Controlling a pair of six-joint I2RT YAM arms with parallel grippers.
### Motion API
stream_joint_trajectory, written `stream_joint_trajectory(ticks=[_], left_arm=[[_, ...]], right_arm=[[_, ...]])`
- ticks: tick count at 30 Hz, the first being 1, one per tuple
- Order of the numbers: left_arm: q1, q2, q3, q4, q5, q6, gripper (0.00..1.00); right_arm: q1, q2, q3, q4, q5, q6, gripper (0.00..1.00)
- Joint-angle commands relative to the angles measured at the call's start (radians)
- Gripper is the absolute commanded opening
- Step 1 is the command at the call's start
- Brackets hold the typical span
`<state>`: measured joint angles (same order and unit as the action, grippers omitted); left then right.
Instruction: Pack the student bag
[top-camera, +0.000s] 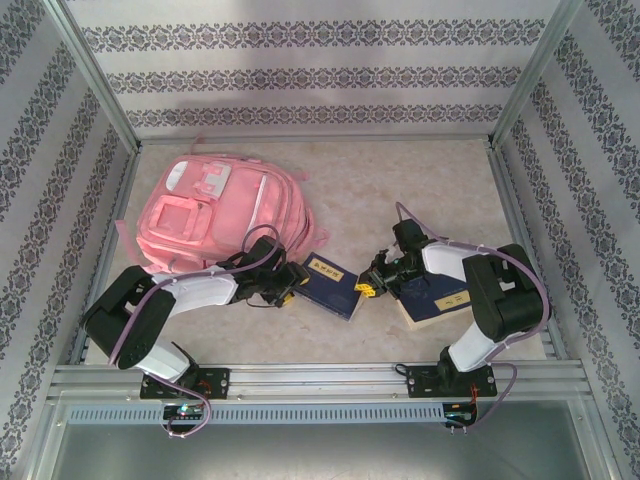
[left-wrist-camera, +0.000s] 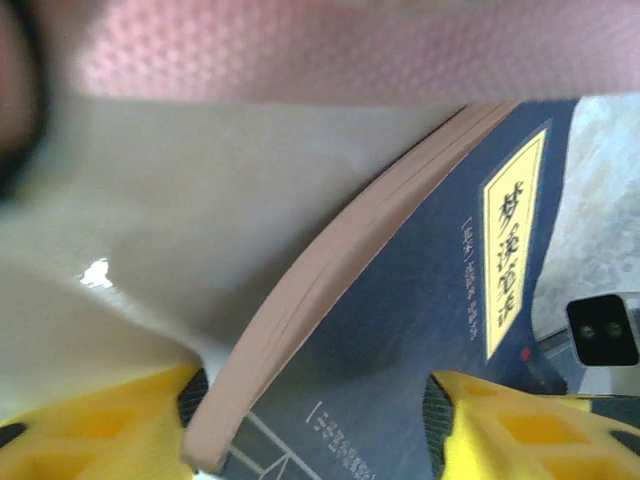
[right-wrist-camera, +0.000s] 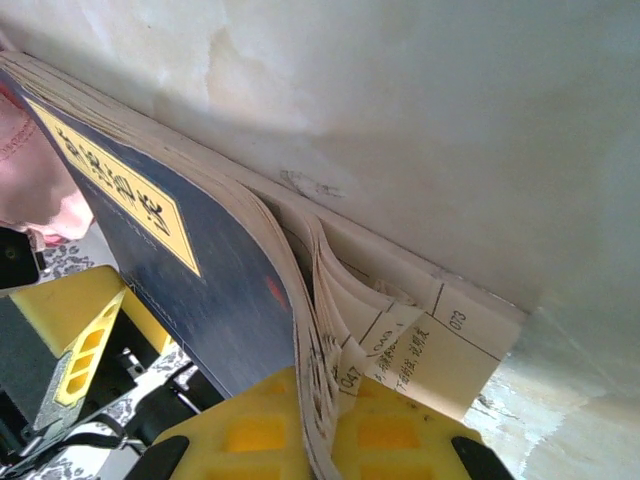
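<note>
The student bag (top-camera: 225, 215) is a large pink backpack lying flat at the back left; its pink fabric (left-wrist-camera: 350, 50) crosses the top of the left wrist view. A dark blue book (top-camera: 330, 283) with a yellow title label lies just right of the bag. My left gripper (top-camera: 285, 290) is at the book's left end. Its yellow fingers stand apart astride a corner of the book (left-wrist-camera: 420, 300), the left pad against the page edge. My right gripper (top-camera: 368, 288) is at the opposite corner, shut on the cover and a few curled pages (right-wrist-camera: 325, 400).
A second blue book (top-camera: 435, 300) lies under the right arm near the front right. Patterned walls and metal rails enclose the beige table (top-camera: 400, 190). Open table surface lies behind and to the right of the books.
</note>
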<state>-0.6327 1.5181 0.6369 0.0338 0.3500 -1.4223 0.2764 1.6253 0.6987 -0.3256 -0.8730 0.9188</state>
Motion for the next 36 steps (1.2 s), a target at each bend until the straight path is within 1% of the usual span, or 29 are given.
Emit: stream_joint_trajectory(ticks=[1,3,5,7,8,9,11,12,14,15,17,20,24,27,29,32,35,36], left_arm=[[0.005,0.029,-0.009,0.115,-0.040,-0.070,0.49],[0.004,0.047,0.004,0.133,-0.044,-0.073,0.41],[0.004,0.064,0.023,0.139,-0.046,-0.072,0.29],[0.005,0.066,0.038,0.140,-0.048,-0.070,0.19],[0.005,0.059,0.046,0.133,-0.049,-0.066,0.14],[0.005,0.048,0.055,0.118,-0.051,-0.058,0.09],[0.003,0.014,0.076,0.067,-0.057,-0.040,0.03],[0.004,-0.005,0.084,0.042,-0.063,-0.034,0.00],[0.004,-0.063,0.104,-0.025,-0.090,-0.018,0.00],[0.004,-0.096,0.114,-0.053,-0.107,-0.012,0.00],[0.003,-0.153,0.134,-0.102,-0.146,-0.006,0.00],[0.004,-0.236,0.172,-0.146,-0.227,0.009,0.00],[0.005,-0.306,0.242,-0.176,-0.331,0.017,0.00],[0.004,-0.332,0.308,-0.179,-0.387,0.049,0.00],[0.004,-0.339,0.347,-0.181,-0.411,0.072,0.00],[0.005,-0.353,0.376,-0.166,-0.445,0.077,0.00],[0.005,-0.365,0.398,-0.162,-0.471,0.074,0.00],[0.004,-0.371,0.406,-0.164,-0.482,0.078,0.00]], right_arm=[[-0.010,-0.031,-0.032,0.042,-0.037,0.061,0.00],[-0.011,-0.043,-0.045,0.046,-0.039,0.069,0.01],[-0.010,-0.057,-0.058,0.042,-0.039,0.069,0.03],[-0.011,-0.076,-0.065,0.022,-0.031,0.056,0.09],[-0.010,-0.084,-0.062,-0.008,-0.015,0.037,0.16],[-0.012,-0.099,-0.056,-0.044,0.003,0.016,0.28],[-0.017,-0.135,-0.030,-0.154,0.081,-0.049,0.47],[-0.019,-0.159,-0.009,-0.225,0.143,-0.082,0.53],[-0.021,-0.239,0.034,-0.340,0.276,-0.123,0.64],[-0.022,-0.282,0.046,-0.369,0.318,-0.121,0.71],[-0.021,-0.350,0.063,-0.389,0.344,-0.103,0.78],[-0.005,-0.367,0.108,-0.399,0.303,-0.072,0.82],[0.024,-0.387,0.123,-0.286,0.212,0.057,0.89],[0.040,-0.411,0.144,-0.157,0.166,0.200,0.95],[0.053,-0.420,0.176,-0.099,0.157,0.259,0.98],[0.071,-0.437,0.207,0.031,0.151,0.376,0.98],[0.079,-0.470,0.206,0.163,0.182,0.490,0.98],[0.080,-0.485,0.207,0.176,0.198,0.512,0.97]])
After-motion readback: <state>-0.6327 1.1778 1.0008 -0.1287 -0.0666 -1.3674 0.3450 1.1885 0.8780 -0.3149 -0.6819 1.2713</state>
